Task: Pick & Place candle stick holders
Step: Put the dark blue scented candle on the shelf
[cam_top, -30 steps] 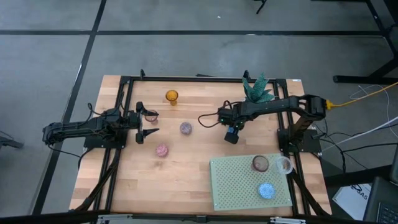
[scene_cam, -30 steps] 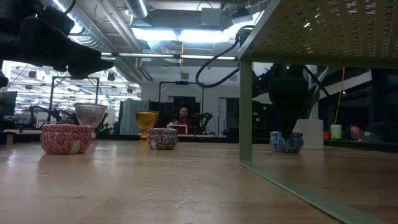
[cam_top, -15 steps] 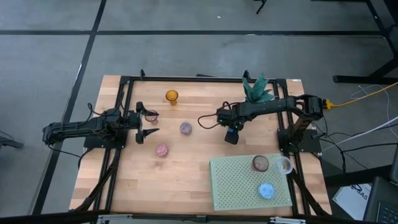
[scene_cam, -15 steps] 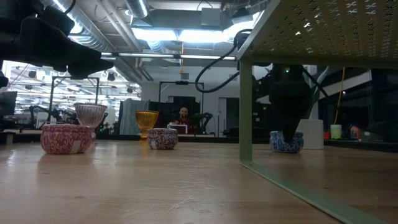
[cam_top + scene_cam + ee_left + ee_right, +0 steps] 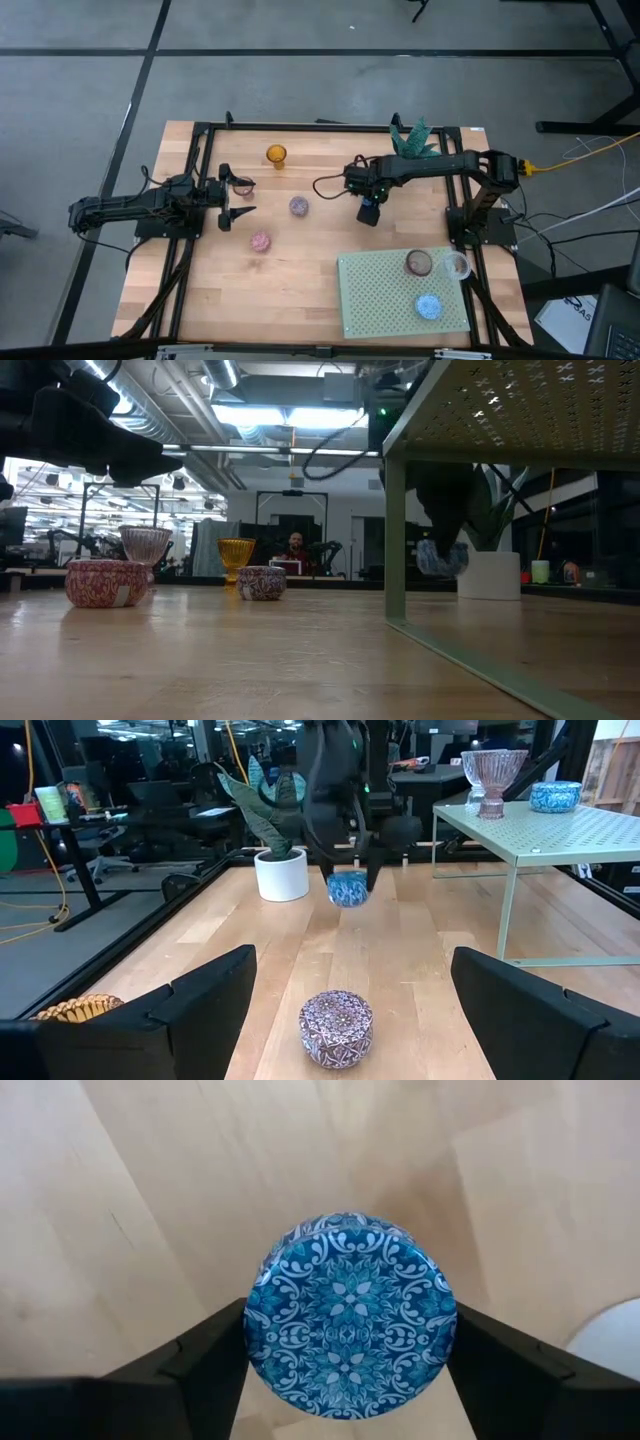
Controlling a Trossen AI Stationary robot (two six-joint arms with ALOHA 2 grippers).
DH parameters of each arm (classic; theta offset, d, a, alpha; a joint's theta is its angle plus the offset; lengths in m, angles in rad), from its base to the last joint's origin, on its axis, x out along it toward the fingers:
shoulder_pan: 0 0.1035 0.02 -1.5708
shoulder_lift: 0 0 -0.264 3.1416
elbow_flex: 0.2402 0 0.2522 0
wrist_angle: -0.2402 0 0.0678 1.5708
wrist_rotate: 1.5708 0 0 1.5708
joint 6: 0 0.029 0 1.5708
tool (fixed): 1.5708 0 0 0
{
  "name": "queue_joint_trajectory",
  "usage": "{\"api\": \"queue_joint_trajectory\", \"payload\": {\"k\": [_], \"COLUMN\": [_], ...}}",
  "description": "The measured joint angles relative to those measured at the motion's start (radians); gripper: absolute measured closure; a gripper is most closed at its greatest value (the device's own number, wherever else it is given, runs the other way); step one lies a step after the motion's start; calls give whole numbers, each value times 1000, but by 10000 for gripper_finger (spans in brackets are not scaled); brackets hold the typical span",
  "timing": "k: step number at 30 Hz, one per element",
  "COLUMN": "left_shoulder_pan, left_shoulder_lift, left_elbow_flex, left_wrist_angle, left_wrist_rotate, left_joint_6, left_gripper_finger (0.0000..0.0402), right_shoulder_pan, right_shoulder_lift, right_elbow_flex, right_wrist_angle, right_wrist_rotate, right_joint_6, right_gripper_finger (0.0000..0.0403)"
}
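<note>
Right end effector (image 5: 350, 1380) clamps the blue holder (image 5: 350, 1317) between its fingers — lifted off the table (image 5: 300, 260).

Blue-and-white floral scrollwork across the round top of the holder (image 5: 350, 1318) between the dark fingers (image 5: 195, 1370) of the right gripper (image 5: 368, 213). Amber glass holder (image 5: 276, 155) near the far edge of the pale wood table (image 5: 300, 270). Purple patterned holder (image 5: 337, 1028) with fine white filigree toward the middle; pink-and-white mottled holder (image 5: 105, 582) nearer the front (a small pale label on its side). Clear pinkish glass holder (image 5: 146, 544) close to the left edge. Pale green perforated stand (image 5: 400, 295) at the front right corner, carrying brown (image 5: 418, 263), clear (image 5: 456, 266) and light blue patterned (image 5: 429, 305) holders. White pot (image 5: 281, 875) with green mottled leaves.
</note>
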Motion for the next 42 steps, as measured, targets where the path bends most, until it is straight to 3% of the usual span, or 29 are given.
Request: {"api": "queue_joint_trajectory", "payload": {"k": [20, 33, 42], "left_shoulder_pan": [0, 0, 0], "left_shoulder_lift": [0, 0, 0], "left_elbow_flex": [0, 0, 0], "left_wrist_angle": [0, 0, 0], "left_wrist_rotate": [0, 0, 0], "left_joint_6": [0, 0, 0], "left_gripper_finger": [68, 68, 68], "right_shoulder_pan": [49, 263, 440], "right_shoulder_lift": [-1, -2, -2], "right_elbow_flex": [408, 596, 618], "right_wrist_angle": [-295, -405, -433], "right_wrist_rotate": [0, 4, 4], "right_joint_6": [107, 69, -28], "right_gripper_finger": [115, 115, 115]}}
